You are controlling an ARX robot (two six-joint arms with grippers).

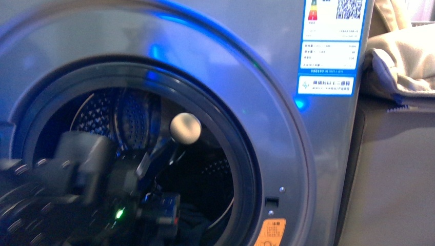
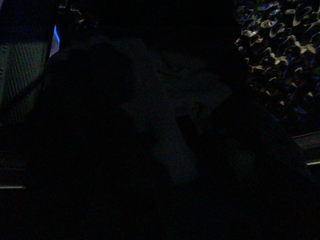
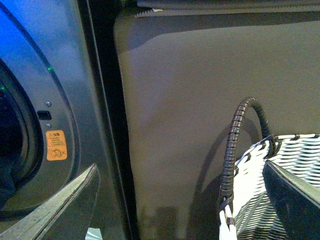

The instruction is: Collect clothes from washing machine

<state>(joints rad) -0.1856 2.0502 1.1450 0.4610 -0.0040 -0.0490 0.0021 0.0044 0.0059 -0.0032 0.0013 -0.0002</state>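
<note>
The washing machine [image 1: 279,72] stands beside a grey panel [image 3: 200,85] topped with beige cushions [image 1: 405,61], with a woven basket [image 3: 295,155] nearby. Dark clothes [image 1: 197,225] lie low in the drum by the left claw [image 1: 172,212], whose grip I cannot tell. The right claw [image 3: 180,167] is spread wide.

To your right you see a grey-brown panel [image 1: 395,179], beige cushions [image 1: 405,61] piled on top, a woven basket [image 3: 250,180] beside it.
</note>
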